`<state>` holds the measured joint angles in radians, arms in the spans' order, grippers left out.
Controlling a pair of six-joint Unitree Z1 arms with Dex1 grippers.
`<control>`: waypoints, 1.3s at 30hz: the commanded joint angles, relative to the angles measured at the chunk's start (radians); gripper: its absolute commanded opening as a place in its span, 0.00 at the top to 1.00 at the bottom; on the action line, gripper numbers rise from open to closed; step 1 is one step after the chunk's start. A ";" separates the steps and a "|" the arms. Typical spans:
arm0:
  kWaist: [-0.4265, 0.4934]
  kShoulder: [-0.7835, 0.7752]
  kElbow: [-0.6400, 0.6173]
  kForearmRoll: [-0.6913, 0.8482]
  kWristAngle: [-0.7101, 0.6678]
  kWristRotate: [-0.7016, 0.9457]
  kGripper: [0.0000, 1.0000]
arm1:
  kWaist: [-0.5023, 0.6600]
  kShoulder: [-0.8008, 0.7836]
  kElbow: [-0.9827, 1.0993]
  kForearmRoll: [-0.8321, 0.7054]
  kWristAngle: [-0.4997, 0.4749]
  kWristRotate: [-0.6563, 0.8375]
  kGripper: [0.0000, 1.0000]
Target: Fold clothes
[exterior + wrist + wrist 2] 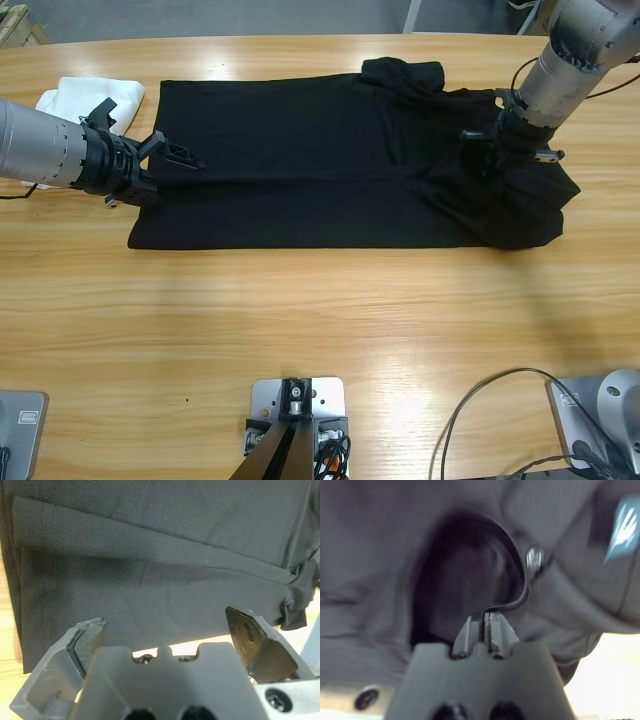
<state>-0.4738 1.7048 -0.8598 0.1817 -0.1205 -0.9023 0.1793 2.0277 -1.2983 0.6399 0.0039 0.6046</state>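
The clothes, a black polo shirt (330,170), lie spread lengthwise on the wooden table, with the collar end bunched at the right. My left gripper (172,153) comes in from the left and stands open just over the shirt's left hem; the left wrist view shows the folded hem (150,565) ahead of the open left gripper (167,630) with nothing between the jaws. My right gripper (490,140) reaches down from the upper right, shut on a thin edge of the shirt (445,540) by the neck opening, where the right gripper (485,614) pinches it. A button (535,557) and a white logo (622,527) show nearby.
A white folded garment (85,100) lies at the far left, behind my left arm and near the shirt's corner. Bare wooden table (320,320) runs along the shirt's front edge. A black cable (480,400) loops at the bottom right.
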 commanded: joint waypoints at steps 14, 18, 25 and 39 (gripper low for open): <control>-0.011 -0.011 0.064 0.002 -0.012 -0.010 0.06 | -0.096 0.200 -0.409 0.216 -0.104 -0.140 1.00; -0.020 -0.001 0.064 -0.003 -0.013 -0.017 0.05 | -0.080 0.224 -0.468 0.341 -0.166 -0.137 0.03; -0.039 0.003 0.072 -0.005 -0.013 -0.032 0.05 | 0.041 0.052 -0.422 0.353 -0.117 -0.213 0.00; -0.046 -0.030 0.070 -0.005 -0.013 -0.055 0.05 | 0.048 0.279 -0.596 0.389 0.219 -0.901 0.02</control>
<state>-0.5051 1.6880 -0.8144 0.1814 -0.1205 -0.9329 0.2413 2.1568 -1.8664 1.0028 0.1990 -0.1538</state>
